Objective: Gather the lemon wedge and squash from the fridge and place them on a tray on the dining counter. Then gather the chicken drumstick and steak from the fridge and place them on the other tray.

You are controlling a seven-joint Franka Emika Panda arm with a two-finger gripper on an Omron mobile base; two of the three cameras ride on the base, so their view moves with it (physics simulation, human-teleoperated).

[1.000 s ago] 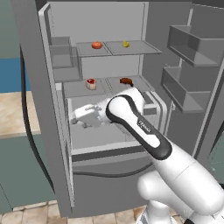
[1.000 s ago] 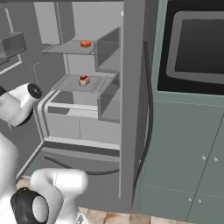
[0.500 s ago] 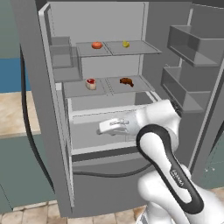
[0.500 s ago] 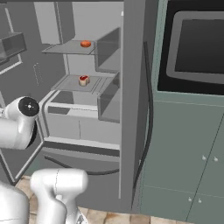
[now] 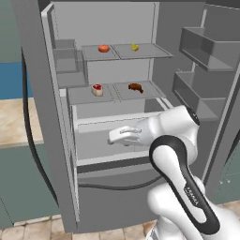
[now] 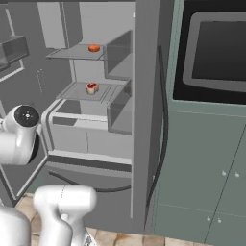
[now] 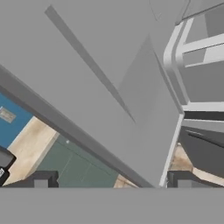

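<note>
The gripper stands wide open with nothing between its 2 dark fingertips, which rise far apart in the hand view against the grey inner face of the fridge door. In the left base view the gripper reaches out in front of the fridge's drawer, pointing toward the left door, and it holds nothing.

Taking the drawer as the landmark: directly above it is the lower glass shelf. On that shelf sits the steak, a red and white piece toward the left, and the chicken drumstick, a brown piece toward the right; the 2 are apart. Higher above the drawer is the upper glass shelf, carrying an orange-red squash on the left and a small yellow lemon wedge on the right, also apart.

In the right base view the squash and the steak show on their shelves above the drawer. To the right of the drawer, past the fridge's side wall, stand teal cabinets with a built-in oven above them.
</note>
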